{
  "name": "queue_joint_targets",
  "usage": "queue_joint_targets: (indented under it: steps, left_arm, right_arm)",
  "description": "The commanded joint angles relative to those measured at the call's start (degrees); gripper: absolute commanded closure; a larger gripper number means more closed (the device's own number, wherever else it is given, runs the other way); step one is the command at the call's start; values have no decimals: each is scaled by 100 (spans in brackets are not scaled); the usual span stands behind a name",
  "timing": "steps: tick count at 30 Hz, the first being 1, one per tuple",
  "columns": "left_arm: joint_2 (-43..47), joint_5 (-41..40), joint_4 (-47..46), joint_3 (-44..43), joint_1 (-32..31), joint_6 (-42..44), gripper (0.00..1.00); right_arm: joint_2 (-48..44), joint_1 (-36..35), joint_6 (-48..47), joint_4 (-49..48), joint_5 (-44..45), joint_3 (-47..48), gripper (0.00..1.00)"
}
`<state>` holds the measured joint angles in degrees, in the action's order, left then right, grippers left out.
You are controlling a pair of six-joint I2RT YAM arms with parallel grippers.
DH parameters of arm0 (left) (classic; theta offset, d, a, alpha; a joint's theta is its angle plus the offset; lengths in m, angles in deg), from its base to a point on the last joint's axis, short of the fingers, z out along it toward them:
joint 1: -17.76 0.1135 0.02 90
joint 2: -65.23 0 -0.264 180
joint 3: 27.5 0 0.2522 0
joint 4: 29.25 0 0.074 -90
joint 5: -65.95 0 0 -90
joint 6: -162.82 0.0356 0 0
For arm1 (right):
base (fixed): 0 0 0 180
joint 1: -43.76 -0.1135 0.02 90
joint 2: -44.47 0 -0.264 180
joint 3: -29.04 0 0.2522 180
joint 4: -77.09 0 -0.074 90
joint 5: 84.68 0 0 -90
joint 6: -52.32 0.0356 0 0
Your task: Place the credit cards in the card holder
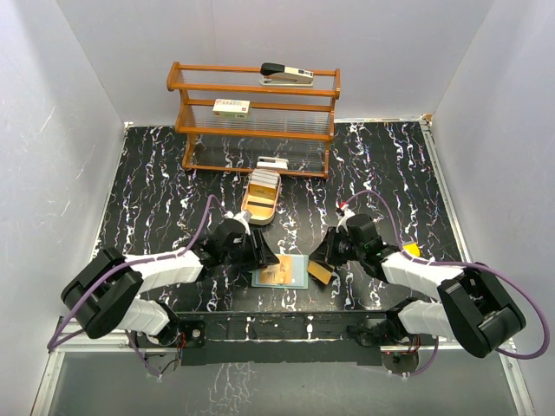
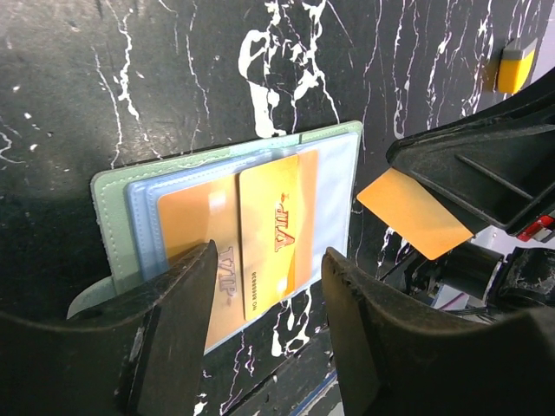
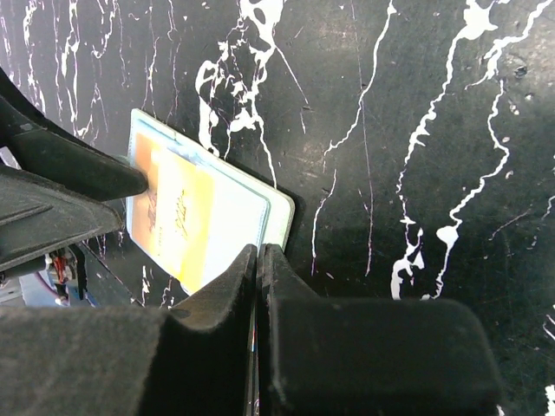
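Note:
The sage-green card holder [image 2: 108,195] lies open on the black marble table, also seen as the card holder [image 1: 297,276] and the card holder [image 3: 282,212]. Two gold credit cards [image 2: 277,221] sit side by side in its clear pockets. My left gripper [image 2: 269,264] hovers just above the holder's far left part, open and empty, one fingertip [image 2: 204,264] over the left card. My right gripper [image 1: 324,260] is shut on an orange credit card [image 2: 412,221], held tilted just right of the holder. In the right wrist view that gripper [image 3: 258,256] shows its jaws pressed together.
A tan oval tray [image 1: 260,199] with more cards stands behind the holder. A wooden rack [image 1: 256,117] at the back carries a stapler [image 1: 286,74] and white boxes [image 1: 231,107]. A small yellow object [image 1: 411,250] lies by the right arm. White walls enclose the table.

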<state>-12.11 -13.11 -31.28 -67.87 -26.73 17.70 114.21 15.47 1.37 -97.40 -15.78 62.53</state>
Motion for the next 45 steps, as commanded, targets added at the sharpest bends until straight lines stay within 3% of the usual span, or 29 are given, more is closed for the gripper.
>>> queue_joint_targets:
  steps: [1, 13, 30, 45]
  left_arm:
    - [-79, 301, -415, -64, -24, -24, 49]
    - [-662, 489, -749, -89, -98, -137, 49]
    - [-739, 703, -1113, -350, -346, -307, 49]
    - [-133, -124, 1261, -953, -367, 170, 46]
  right_arm:
    - [-227, -17, 14, -351, -9, 78, 100]
    - [382, -87, 191, -1287, -140, -423, 100]
    - [685, -131, 15, -1367, -77, -376, 100]
    - [151, -128, -421, -430, 91, 223, 100]
